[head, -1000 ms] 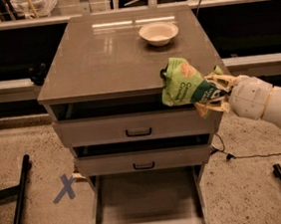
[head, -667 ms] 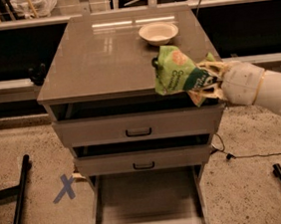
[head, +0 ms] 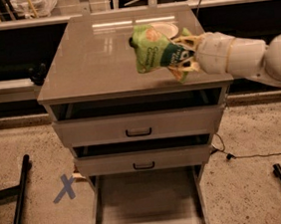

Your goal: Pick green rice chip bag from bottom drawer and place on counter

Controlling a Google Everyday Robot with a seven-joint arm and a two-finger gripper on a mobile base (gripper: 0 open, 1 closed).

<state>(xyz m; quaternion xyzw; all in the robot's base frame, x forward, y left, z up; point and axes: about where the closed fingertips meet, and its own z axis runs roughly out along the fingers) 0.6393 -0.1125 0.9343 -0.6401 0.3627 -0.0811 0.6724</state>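
Camera view, read from the left: a blue tape cross (head: pixel 65 187) marks the floor at lower left. Right of it, at bottom centre, the bottom drawer (head: pixel 147 203) stands pulled out, with no bag on its flat grey floor. Above the drawer, the glossy desk (head: pixel 90 59) fills the middle of the frame, its left half bare.

Right of centre, the green rice chip bag (head: pixel 152 52) hangs over the desk's right half, tilted, with its free end pointing toward the left of the frame. It looks lifted off the surface, since a shadow lies beneath it near the front edge, though I cannot rule out a light touch. A white bowl (head: pixel 169 29) peeks out just behind the bag, toward the upper part of the frame.

The hand (head: pixel 182 57) comes next: it grips the bag's right end, its fingers closed on the crinkled foil. The white arm (head: pixel 240 56) runs off toward the right edge.

The pick from the drawer looks done, so the step in hand is the placing. The next move calls for lowering the bag onto bare desk, in from the front edge and short of the bowl, then spreading the fingers and drawing the hand back to the right.
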